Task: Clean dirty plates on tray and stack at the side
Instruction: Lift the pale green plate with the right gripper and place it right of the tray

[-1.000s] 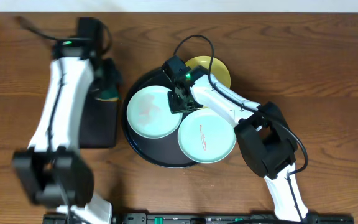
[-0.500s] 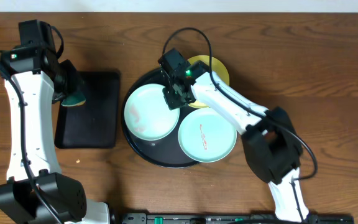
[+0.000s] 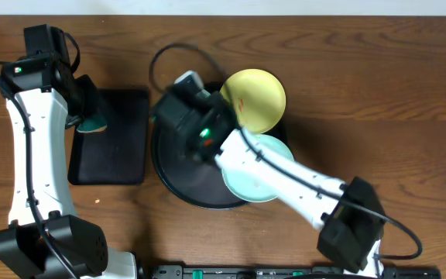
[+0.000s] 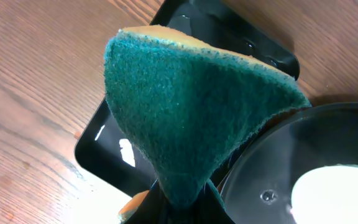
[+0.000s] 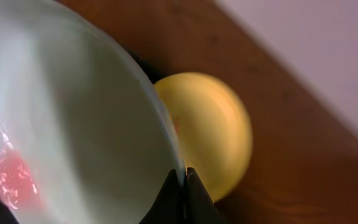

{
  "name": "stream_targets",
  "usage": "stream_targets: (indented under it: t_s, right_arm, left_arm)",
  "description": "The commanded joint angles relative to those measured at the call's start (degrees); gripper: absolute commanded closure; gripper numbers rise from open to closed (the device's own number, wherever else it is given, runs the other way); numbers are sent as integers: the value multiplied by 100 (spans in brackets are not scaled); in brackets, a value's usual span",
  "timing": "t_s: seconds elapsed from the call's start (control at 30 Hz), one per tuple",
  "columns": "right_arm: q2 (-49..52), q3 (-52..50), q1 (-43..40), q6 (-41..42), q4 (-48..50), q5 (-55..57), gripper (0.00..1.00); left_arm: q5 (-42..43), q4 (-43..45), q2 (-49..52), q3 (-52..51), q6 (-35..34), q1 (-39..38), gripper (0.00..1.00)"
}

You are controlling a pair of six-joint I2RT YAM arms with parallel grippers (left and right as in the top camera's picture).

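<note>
- Plates: one mint plate (image 5: 73, 124) is clamped by its rim in the right gripper (image 5: 182, 193), whose fingers are pressed together on the edge. It is tipped steeply on its side.
- A blurred reddish smear (image 5: 11, 174) shows on the inner face of that plate, low on the left in the right wrist view.
- From overhead the held plate cannot be made out. The right wrist hangs over the far left part of the round black tray (image 3: 178, 174) and covers it.
- The yellow plate (image 3: 255, 99) lies at the far right edge of the round tray, overlapping the rim. It has a thin reddish mark near its left side, and in the right wrist view it sits just behind the tilted mint plate.
- The second mint plate (image 3: 245, 186) lies flat on the near right part of the tray, with the white right arm crossing over most of it.
- The near left part of the tray floor is glossy black.
- The left gripper (image 4: 179, 208) is closed on a teal sponge (image 4: 191, 106), pinching its lower corner so the sponge fans out above the fingers.
- Overhead, that sponge hangs at the left edge of the rectangular black tray (image 3: 114, 143), which lies just left of the round tray on the wooden bench (image 3: 378, 77).
</note>
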Motion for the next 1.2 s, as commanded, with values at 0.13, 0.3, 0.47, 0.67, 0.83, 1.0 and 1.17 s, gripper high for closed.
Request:
stream_targets:
  t_s: [0.13, 0.3, 0.47, 0.67, 0.83, 1.0, 1.17]
  right_arm:
    - [-103, 92, 538, -162, 70, 2555, 99]
    - [-111, 94, 619, -164, 280, 3254, 99]
    - [-146, 94, 612, -162, 369, 3182, 99]
    - [-146, 92, 404, -11, -11, 1126, 99]
    - [-184, 92, -153, 271, -339, -1346, 99]
    - [-664, 92, -1062, 310, -352, -3268, 99]
    - [-1261, 92, -2363, 310, -522, -4752, 99]
  left_arm:
    - [-13, -24, 7, 33, 52, 11, 93]
    - [-13, -24, 7, 33, 52, 11, 93]
    - [-13, -24, 7, 33, 52, 11, 93]
    - [-11, -26, 7, 33, 52, 11, 93]
    - [-13, -28, 7, 33, 52, 11, 92]
    - [-11, -33, 7, 33, 55, 11, 93]
    - [-13, -46, 7, 33, 55, 11, 93]
